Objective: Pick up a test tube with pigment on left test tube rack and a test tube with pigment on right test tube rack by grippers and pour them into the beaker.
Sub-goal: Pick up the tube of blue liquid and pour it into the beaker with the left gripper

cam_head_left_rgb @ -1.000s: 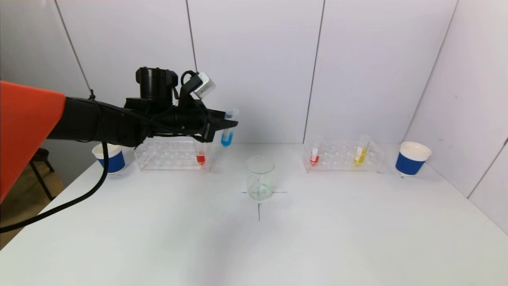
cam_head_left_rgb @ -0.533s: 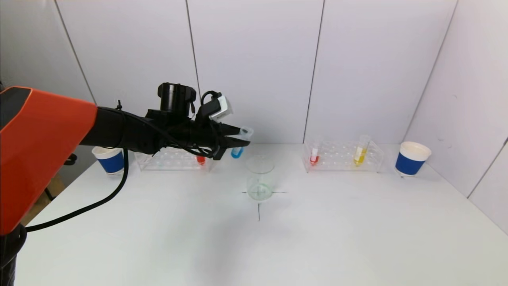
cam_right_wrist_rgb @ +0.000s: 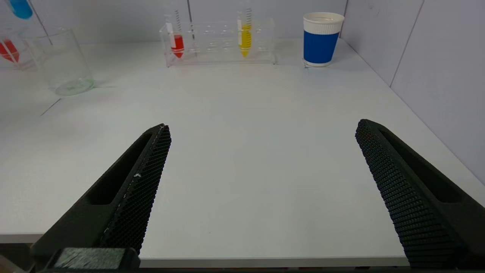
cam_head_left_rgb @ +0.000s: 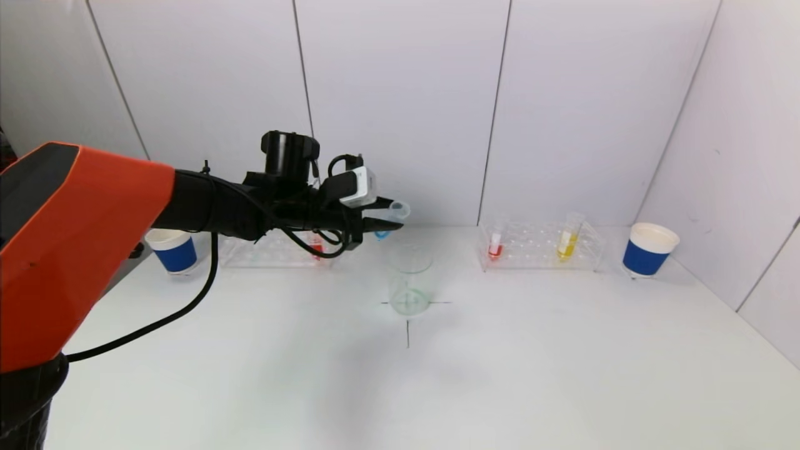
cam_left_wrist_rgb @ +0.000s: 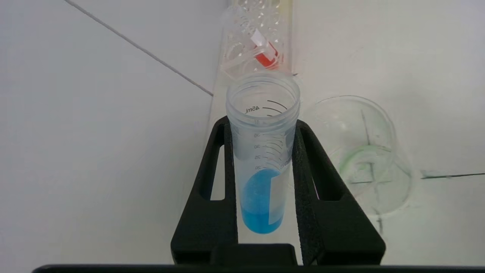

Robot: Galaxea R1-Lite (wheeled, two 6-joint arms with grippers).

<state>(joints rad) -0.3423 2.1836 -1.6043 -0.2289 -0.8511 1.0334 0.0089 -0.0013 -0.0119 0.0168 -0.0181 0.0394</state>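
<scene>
1. The blue-pigment tube (cam_head_left_rgb: 386,224) is tilted, its open mouth toward the 3 o'clock side, above and at 11 o'clock of the beaker (cam_head_left_rgb: 410,280).
2. The left hand (cam_head_left_rgb: 382,222) clamps that tube between both fingers (cam_left_wrist_rgb: 322,189), the blue liquid pooled at the tube's lower end.
3. The beaker stands on the desk (cam_head_left_rgb: 400,387) on a cross mark.
4. The right hand (cam_right_wrist_rgb: 261,182) hangs spread wide and empty over the desk's near edge, well apart from the right rack (cam_head_left_rgb: 540,247).

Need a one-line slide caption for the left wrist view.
Left gripper clamps tilted blue-pigment test tube beside the beaker.
</scene>
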